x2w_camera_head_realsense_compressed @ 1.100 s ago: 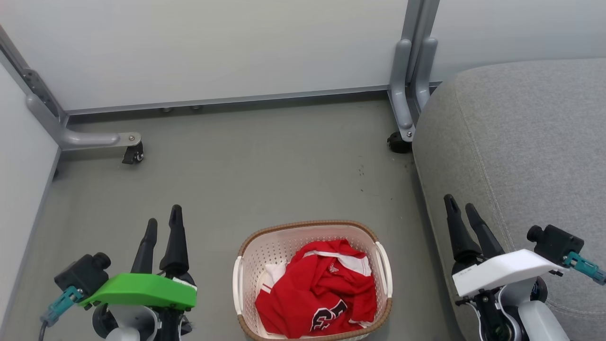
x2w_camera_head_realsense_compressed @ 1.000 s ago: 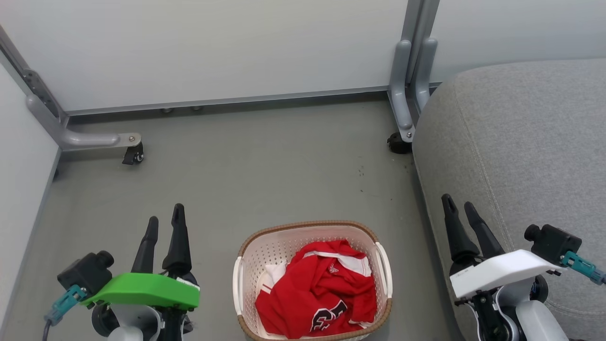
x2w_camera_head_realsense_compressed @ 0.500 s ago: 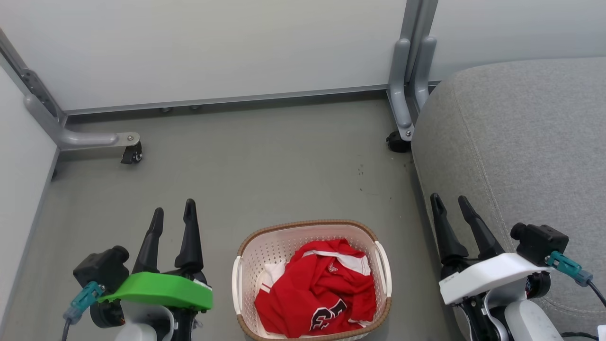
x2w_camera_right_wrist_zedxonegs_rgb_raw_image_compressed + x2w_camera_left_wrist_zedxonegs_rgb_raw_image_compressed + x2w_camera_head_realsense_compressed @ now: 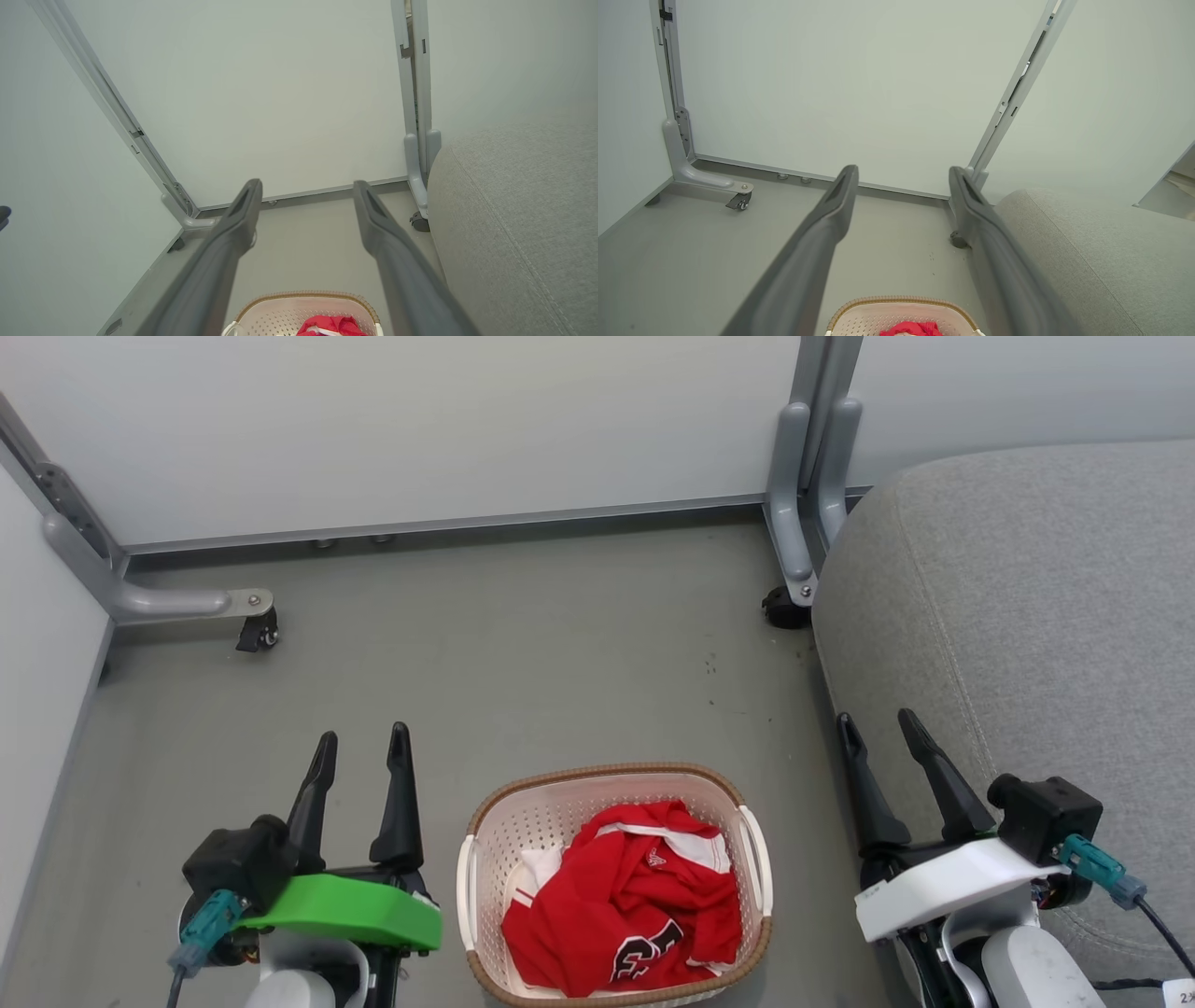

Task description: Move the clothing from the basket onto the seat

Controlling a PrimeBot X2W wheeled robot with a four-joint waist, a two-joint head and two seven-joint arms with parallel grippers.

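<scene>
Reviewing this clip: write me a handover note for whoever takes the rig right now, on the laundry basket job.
Left gripper: jaws open, empty, above the floor, left of the basket.
Right gripper: jaws open, empty, right of the basket at the edge of the seat.
The clothing: red bundle in the basket, neither gripper touching it.
Done: nothing; no garment on the visible seat.
Left: grasp the clothing, lift it out, place it on the seat.
</scene>
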